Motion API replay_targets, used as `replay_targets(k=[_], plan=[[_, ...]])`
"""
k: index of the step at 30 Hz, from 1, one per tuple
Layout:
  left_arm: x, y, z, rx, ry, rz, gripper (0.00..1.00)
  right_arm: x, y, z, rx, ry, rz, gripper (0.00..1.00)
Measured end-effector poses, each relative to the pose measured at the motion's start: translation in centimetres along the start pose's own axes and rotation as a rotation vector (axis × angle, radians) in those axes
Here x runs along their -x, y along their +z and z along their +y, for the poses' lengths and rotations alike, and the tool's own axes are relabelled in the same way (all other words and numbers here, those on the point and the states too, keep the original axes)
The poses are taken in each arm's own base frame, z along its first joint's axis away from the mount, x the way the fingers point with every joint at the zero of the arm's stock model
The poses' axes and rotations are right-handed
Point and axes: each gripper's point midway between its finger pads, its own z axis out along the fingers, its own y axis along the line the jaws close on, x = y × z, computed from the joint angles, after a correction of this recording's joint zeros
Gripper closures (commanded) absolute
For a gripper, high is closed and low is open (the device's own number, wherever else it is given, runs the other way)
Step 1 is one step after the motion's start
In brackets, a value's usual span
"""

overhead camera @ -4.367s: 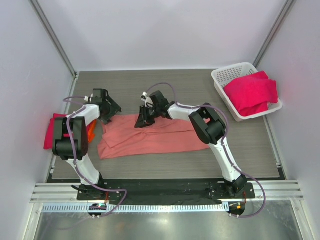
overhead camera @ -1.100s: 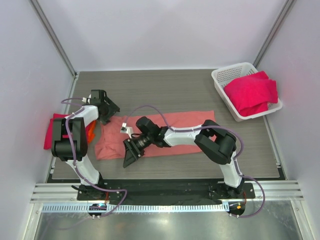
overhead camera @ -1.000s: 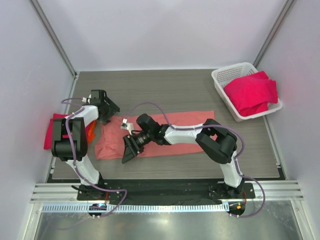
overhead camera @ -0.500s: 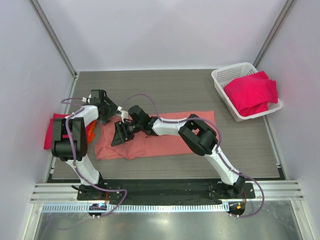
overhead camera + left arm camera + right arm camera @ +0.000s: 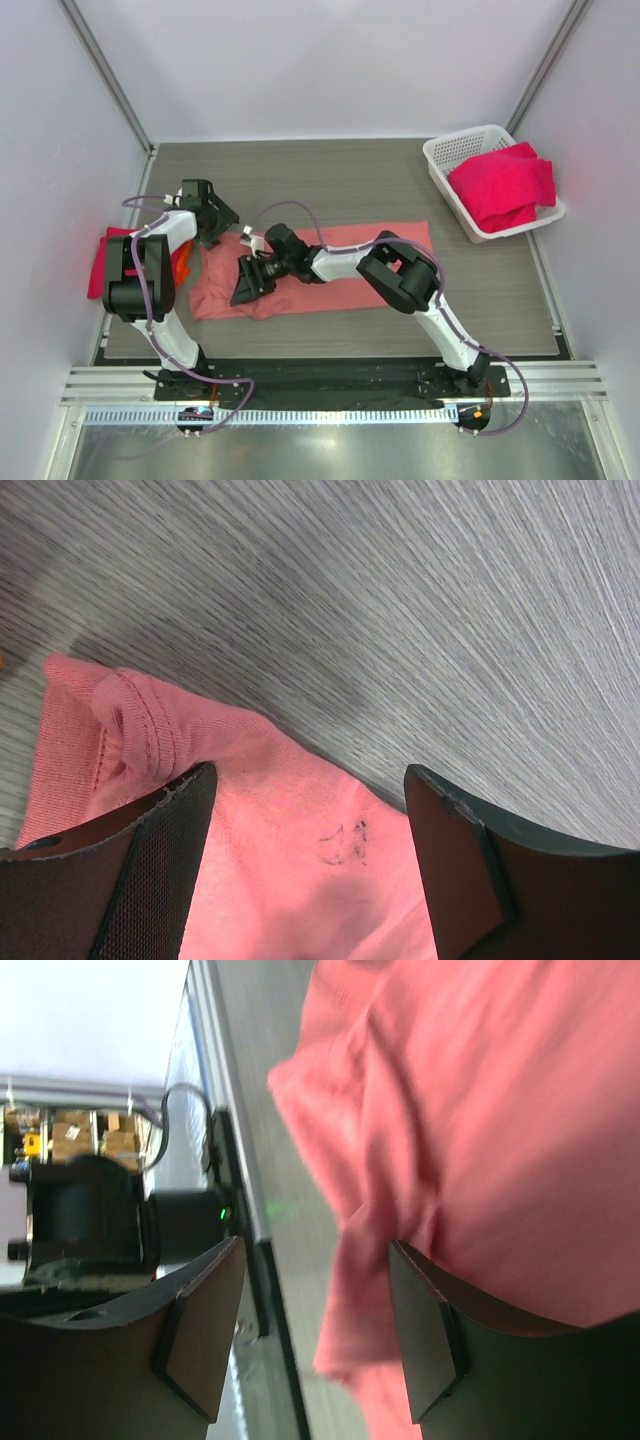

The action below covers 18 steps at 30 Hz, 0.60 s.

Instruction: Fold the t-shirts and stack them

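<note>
1. A grey wood-grain worktop (image 5: 350, 180) fills the middle, between white walls.
2. The salmon-pink t-shirt (image 5: 215, 290) lies mid-frame as a long strip, apparently half folded and not yet stacked.
3. One crimson t-shirt (image 5: 100, 260) sits at the left edge; another (image 5: 500, 185) fills the white basket (image 5: 440, 160), upper right.
4. The left gripper (image 5: 310, 780) and right gripper (image 5: 315, 1260) are open over the pink shirt's left end, holding nothing.

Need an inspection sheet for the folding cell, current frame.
Surface: grey wood-grain table.
Job's things: salmon-pink t-shirt laid out as a long strip mid-table; red t-shirt in the basket; second red t-shirt at the left edge.
Clutter: white mesh basket, far right.
Grippers: left gripper open over the pink shirt's corner; right gripper open over its left part.
Cables: purple cables looped along both arms.
Surroundings: white walls, metal posts.
</note>
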Motion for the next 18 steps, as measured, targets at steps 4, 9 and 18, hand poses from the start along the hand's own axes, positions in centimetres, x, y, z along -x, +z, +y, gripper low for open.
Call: replay_targets(k=[4,9,18], plan=[[0.0,0.0,0.0,0.001,0.000,0.001,0.22,-3.2,-0.3,2.3,0.032,0.022,0.043,0.36],[0.0,0.0,0.0,0.002,0.000,0.001,0.22,-7.4,0.9,7.4,0.148,0.027,0.110,0.37],[0.0,0.0,0.0,0.002,0.002,0.001,0.22,-4.0,-1.2,8.5,0.070,-0.039,0.032,0.36]])
